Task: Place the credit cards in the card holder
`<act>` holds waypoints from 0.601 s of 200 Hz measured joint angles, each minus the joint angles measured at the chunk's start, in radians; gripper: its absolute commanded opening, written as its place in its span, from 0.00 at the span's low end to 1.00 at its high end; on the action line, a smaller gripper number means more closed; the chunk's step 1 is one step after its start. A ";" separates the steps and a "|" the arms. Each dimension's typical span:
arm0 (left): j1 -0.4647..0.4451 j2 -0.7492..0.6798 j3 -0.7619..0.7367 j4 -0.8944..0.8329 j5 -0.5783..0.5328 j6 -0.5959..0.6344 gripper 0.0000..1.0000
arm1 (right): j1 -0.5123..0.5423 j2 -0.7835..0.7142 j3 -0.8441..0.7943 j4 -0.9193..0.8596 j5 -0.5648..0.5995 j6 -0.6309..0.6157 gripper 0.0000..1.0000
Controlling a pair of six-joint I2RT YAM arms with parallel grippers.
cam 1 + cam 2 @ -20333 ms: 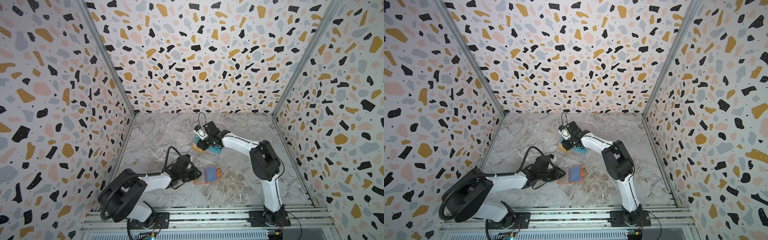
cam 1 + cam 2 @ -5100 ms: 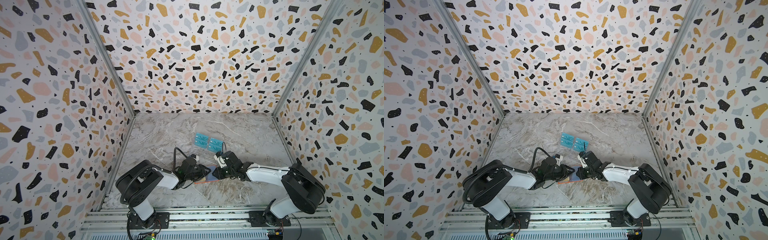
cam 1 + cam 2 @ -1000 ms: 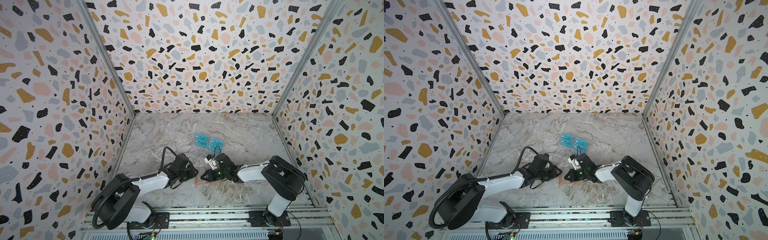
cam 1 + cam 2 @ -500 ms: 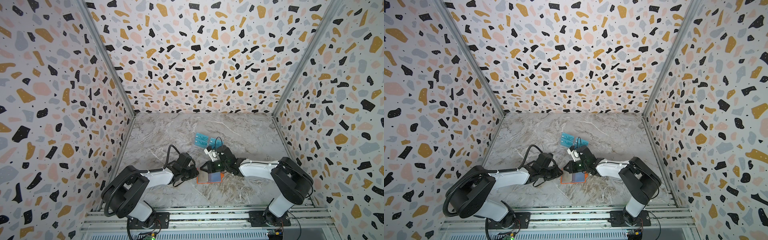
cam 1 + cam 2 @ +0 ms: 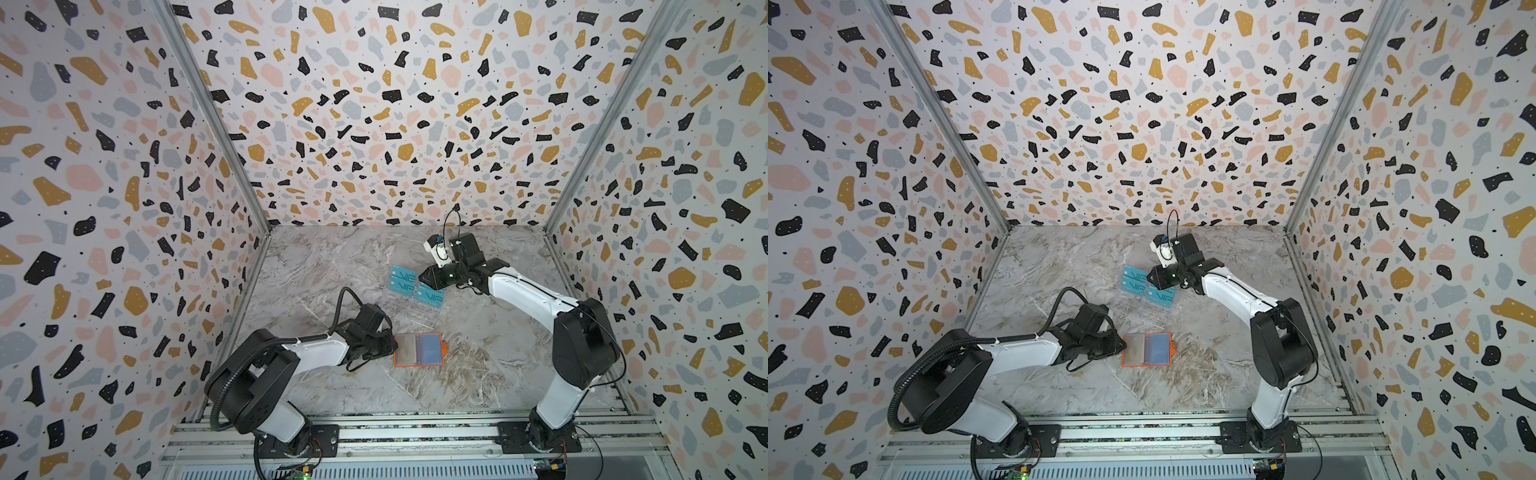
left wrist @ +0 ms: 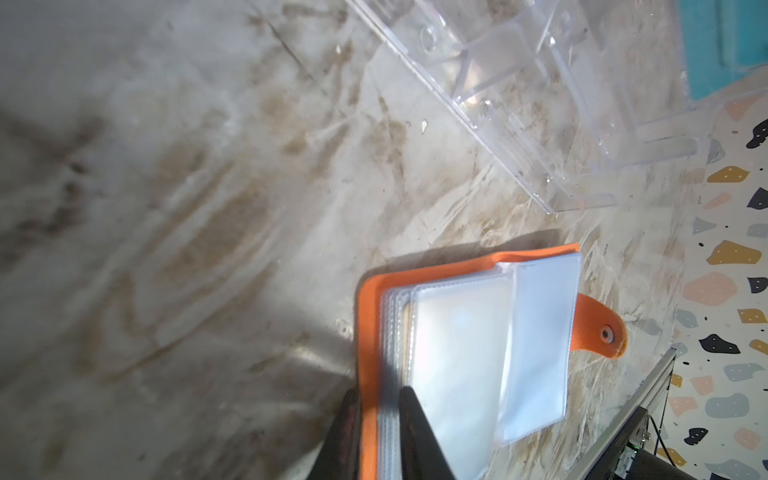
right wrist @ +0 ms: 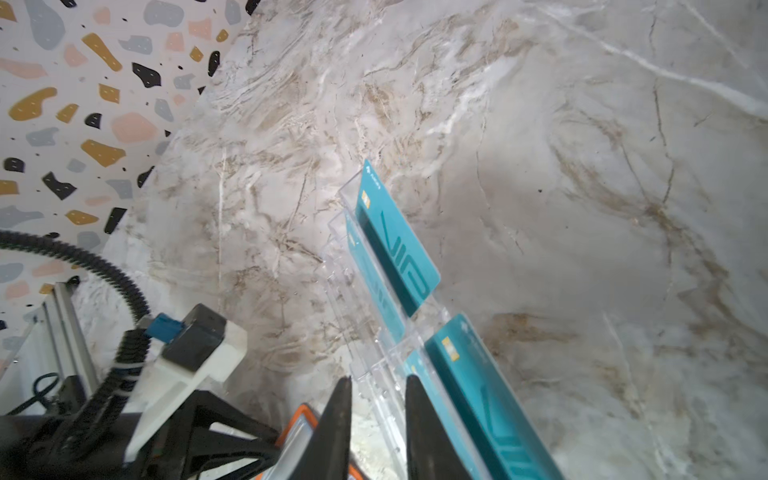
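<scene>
Our left end effector (image 6: 376,399) is closed on the 9 o'clock edge of the small orange leather-like folding card holder (image 5: 417,349). It pinches the cover together with some clear inner sleeves (image 6: 461,353). The holder lies open on the table, near the front middle. Our right end effector (image 7: 376,382) hovers with a narrow gap and holds nothing. It is just beside the thin teal plastic credit cards (image 5: 403,279) with VIP lettering, which stand in the clear acrylic tiered stand (image 5: 411,311), at 12 o'clock from the holder.

We judge several risks. The gap looks small, so a finger may hit the light stand and push or tip it instead of reaching a card. The cards are thin, smooth and close together, so two may come out at once, or one may slip. If the left grip loosens, the sleeves may flap shut.

The table (image 5: 332,266) is flat, with a grey-brown marble pattern, maybe slippery. Terrazzo-patterned walls (image 5: 374,104) close three sides, and aluminium rails (image 5: 415,432) run at 6 o'clock.
</scene>
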State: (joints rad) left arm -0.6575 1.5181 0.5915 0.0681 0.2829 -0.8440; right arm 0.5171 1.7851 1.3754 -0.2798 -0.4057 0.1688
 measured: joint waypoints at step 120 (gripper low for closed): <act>0.000 0.005 0.000 0.012 0.005 -0.001 0.22 | -0.002 0.098 0.090 -0.182 0.062 -0.178 0.34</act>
State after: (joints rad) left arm -0.6575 1.5234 0.5915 0.0803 0.2874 -0.8448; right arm 0.5156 1.8832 1.4654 -0.4622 -0.3435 -0.0093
